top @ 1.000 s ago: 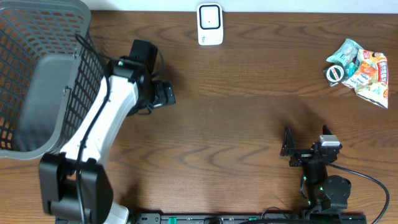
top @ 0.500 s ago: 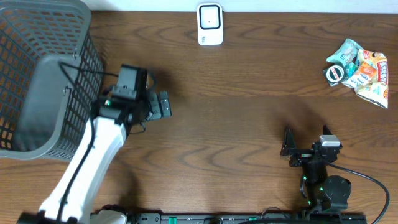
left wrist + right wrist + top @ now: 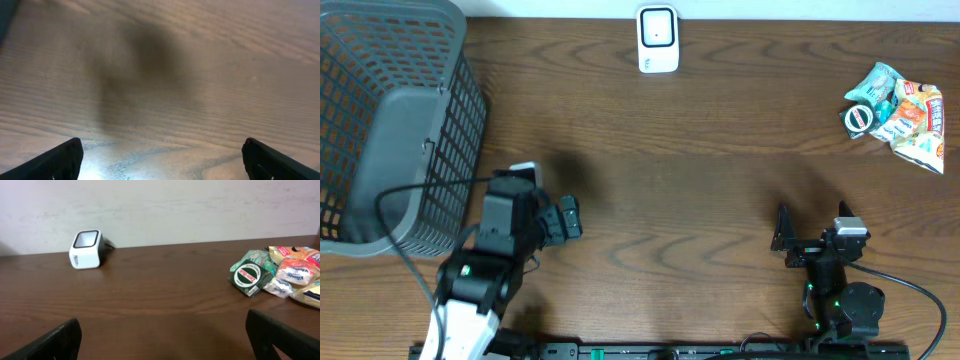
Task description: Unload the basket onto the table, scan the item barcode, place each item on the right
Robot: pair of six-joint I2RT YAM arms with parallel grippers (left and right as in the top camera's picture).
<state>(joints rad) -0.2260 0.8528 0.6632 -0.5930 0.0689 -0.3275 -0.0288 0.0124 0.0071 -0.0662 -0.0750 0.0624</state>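
Note:
The white barcode scanner (image 3: 658, 40) stands at the table's back edge; the right wrist view has the scanner (image 3: 86, 242) at its far left. A pile of snack packets (image 3: 900, 110) lies at the back right, with a green round-labelled item (image 3: 250, 275) at the front of it. My left gripper (image 3: 567, 218) hovers open over bare wood right of the basket, and its wrist view shows an empty left gripper (image 3: 161, 155). Parked near the front edge, my right gripper (image 3: 790, 240) is open, and the right gripper (image 3: 162, 335) holds nothing.
A large grey mesh basket (image 3: 380, 120) fills the back left corner, close to my left arm. The dark wooden table (image 3: 700, 180) stretches between scanner, packets and both arms.
My left arm has drawn back from beside the basket's upper right toward the front edge, its gripper staying open and empty. The right arm has not moved.

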